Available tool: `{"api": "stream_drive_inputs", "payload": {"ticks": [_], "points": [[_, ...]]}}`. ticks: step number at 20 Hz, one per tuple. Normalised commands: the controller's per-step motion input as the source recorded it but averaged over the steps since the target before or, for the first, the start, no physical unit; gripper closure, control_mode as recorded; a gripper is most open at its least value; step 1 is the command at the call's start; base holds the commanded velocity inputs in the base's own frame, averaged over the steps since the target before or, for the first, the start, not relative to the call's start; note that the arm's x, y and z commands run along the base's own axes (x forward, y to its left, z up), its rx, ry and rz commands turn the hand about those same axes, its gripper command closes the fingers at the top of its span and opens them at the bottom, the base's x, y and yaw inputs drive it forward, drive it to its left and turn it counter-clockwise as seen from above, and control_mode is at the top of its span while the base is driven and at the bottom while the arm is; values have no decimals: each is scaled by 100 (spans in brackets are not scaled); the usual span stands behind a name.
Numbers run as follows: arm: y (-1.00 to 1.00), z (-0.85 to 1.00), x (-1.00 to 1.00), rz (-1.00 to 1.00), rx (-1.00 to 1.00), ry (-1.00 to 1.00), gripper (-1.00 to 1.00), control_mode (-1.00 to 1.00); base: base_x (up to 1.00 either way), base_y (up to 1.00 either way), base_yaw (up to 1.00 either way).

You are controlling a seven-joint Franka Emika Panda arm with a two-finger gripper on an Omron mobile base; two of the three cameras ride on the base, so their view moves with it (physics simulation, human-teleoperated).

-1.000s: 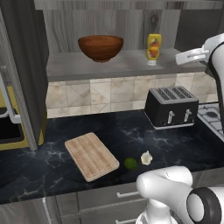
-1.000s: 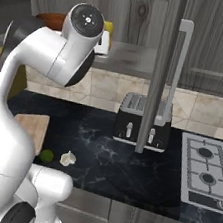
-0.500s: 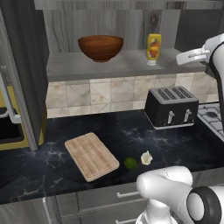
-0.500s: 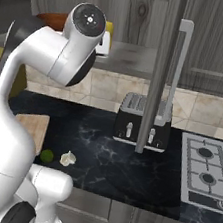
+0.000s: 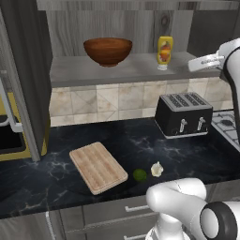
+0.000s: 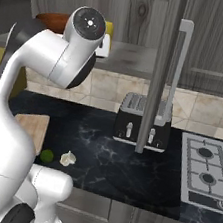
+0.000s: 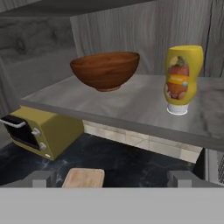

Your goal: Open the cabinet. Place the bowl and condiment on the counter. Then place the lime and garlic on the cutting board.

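Kitchen wall cabinet [image 5: 28, 89] open, shelf exposed. Claw [image 7: 113, 177] wide, empty, level with shelf edge, short of it. Bowl [image 7: 105, 70] ahead, left of claw axis; condiment [image 7: 182, 78] ahead-right, upright, nearer. Judgement: either reached by straight advance with slight sideways shift. Lime [image 5: 139, 175], garlic [image 5: 156, 169] low on counter [image 5: 140, 145], beside cutting board [image 5: 97, 167].

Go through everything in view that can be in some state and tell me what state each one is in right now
cabinet: doors open.
bowl: upright on the cabinet shelf.
condiment: standing cap-down on the shelf.
cutting board: flat on the counter, bare.
lime, garlic: on the counter beside the board.
gripper: open, holding nothing.
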Motion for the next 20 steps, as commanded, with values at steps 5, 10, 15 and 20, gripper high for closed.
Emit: {"api": "stream_drive_inputs", "payload": {"ticks": [5, 10, 15, 20], "points": [[0, -1, 9, 0, 0, 1, -100, -100, 0, 0, 0], [-2, -10, 13, 0, 1, 1, -100, -100, 0, 0, 0], [-10, -7, 13, 0, 3, 0, -100, -100, 0, 0, 0], [-3, -3, 12, 0, 2, 1, -100, -100, 0, 0, 0]]}}
